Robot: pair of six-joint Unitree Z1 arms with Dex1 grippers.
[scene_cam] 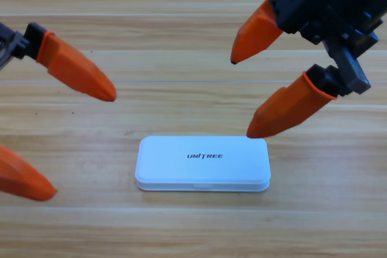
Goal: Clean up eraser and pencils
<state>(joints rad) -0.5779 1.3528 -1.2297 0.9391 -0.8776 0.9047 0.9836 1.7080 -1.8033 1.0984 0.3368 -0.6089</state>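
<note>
Near the table's front edge: white case lying closed.
Left gripper at the left edge, jaws spread; right gripper at the back right corner, jaws spread.

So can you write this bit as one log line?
white plastic case: shut, on table | left gripper: open, left edge | right gripper: open, above case

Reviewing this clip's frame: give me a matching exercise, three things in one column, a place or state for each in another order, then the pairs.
Things:
1. white case
2. left claw
3. right claw

Places or states:
A. open at the picture's left edge, partly cut off
B. shut, flat on the wooden table, logo up
C. open, its lower tip at the case's top right corner

Pairs: 1-B, 2-A, 3-C
</note>
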